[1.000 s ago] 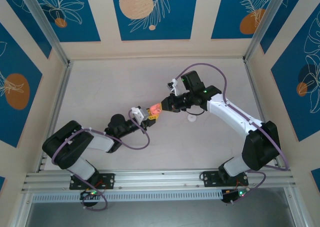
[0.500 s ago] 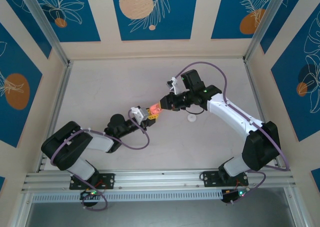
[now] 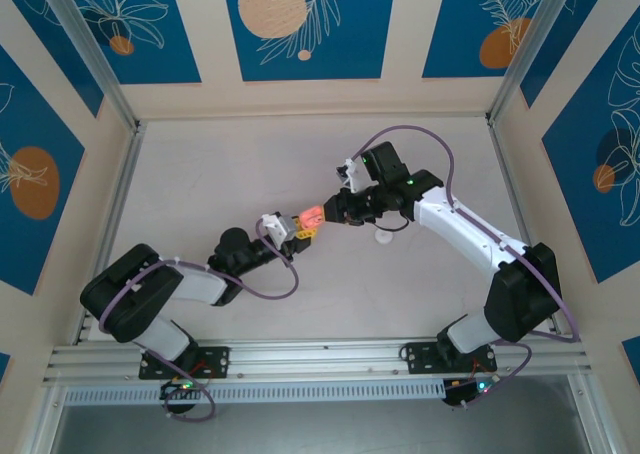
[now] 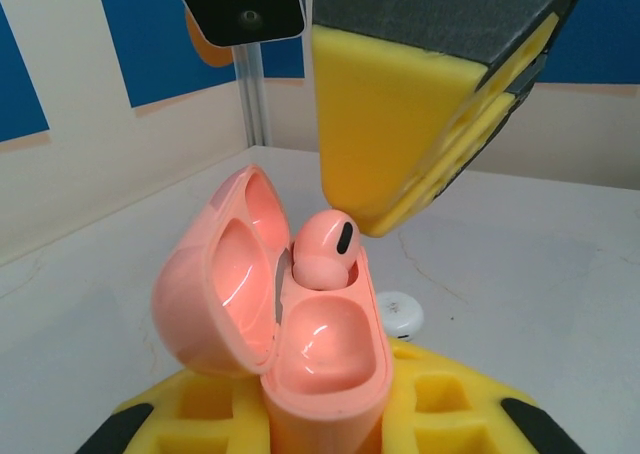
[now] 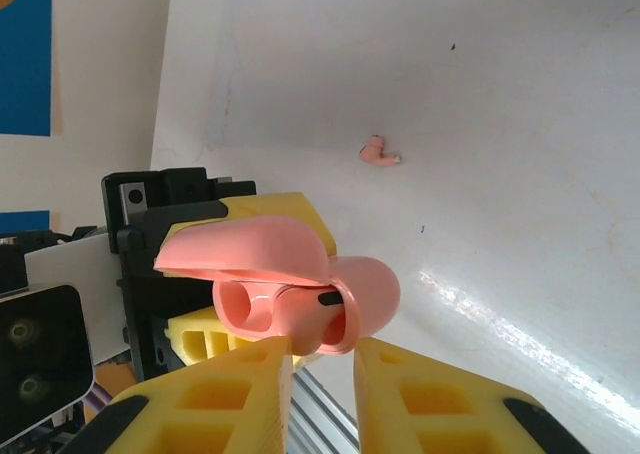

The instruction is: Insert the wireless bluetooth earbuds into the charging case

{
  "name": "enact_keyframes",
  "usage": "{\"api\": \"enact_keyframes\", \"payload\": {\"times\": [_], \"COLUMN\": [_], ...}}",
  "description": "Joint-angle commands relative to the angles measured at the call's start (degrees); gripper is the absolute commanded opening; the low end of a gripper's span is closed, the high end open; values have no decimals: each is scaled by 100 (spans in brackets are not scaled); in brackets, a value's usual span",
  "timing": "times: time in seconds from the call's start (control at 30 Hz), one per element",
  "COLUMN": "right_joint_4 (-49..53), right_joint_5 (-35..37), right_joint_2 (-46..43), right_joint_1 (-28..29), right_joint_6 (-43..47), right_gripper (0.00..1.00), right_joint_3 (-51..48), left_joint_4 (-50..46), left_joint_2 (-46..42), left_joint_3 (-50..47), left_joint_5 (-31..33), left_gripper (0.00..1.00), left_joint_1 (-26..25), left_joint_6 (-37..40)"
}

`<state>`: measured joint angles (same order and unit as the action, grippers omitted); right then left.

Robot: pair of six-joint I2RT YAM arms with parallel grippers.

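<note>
Left arm: base at near left, links folded low, elbow pushed out to the left, forearm running right and away toward the middle.
Left claw: yellow-padded fingers clamped tight on the lower body of the charging case, holding it upright.
Right arm: base at near right, upper link leaning away, forearm sweeping left, wrist angled down and left.
Right claw: fingers parted by a narrow gap with nothing between them, tips just beside the case's open mouth, facing the left claw.
</note>
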<state>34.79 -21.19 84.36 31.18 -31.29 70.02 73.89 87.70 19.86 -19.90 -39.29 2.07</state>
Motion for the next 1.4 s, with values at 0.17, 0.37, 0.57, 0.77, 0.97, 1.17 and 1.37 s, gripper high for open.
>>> {"api": "enact_keyframes", "payload": {"times": [0.17,0.37,0.57,0.77,0.97,1.17,1.37], "right_joint_4": [153,-57,52,190,251,301,304], "right_joint_5": [28,-174,-116,84,180,178,196], "right_joint_2": [-462,-505,-261,-102,-12,120,208], "right_joint_1": [54,88,151,196,213,248,256], "right_joint_6": [127,110,148,206,237,279,290], "right_gripper": [26,25,25,26,26,22,19], "right_joint_3": [205,209,315,384,394,412,464], "left_joint_4": [56,95,97,75,38,19,1], "left_joint_2": [-171,-179,-188,-215,-227,-236,-267], "left_joint_3": [-17,-8,-8,1,1,11,9], "left_joint_5": [-93,-162,-163,-163,-146,-124,-128], "left_gripper": [0,0,0,0,0,0,0], "left_joint_1": [-61,-61,-61,-61,-56,-60,-61], "left_joint_6": [101,97,84,92,118,127,142]}}
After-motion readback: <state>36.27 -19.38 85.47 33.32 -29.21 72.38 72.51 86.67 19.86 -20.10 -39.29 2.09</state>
